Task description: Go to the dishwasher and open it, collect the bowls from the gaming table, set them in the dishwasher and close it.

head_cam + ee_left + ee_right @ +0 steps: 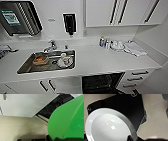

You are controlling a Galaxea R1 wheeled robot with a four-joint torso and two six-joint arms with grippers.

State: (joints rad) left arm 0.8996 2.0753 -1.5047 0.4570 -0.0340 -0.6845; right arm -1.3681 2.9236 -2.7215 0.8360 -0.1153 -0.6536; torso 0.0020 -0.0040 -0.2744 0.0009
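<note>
The dishwasher [102, 83] stands open under the white counter, its dark inside and wire racks showing; the left wrist view also looks into the dishwasher [53, 106]. A green bowl [67, 120] looms large and close in the left wrist view, with my left gripper [50, 138] shut on its rim. A sliver of the green bowl [60, 93] shows at the bottom edge of the head view. A white bowl [109, 126] sits in my right gripper [132, 138], whose dark finger clamps the rim, above a beige floor.
A steel sink [27, 67] holding several dishes is set in the counter left of the dishwasher, with a tap [51, 45] behind it. Bottles [103, 42] and a folded cloth [135, 48] sit at the back right. Drawers [140, 73] with dark handles are to the right of the dishwasher.
</note>
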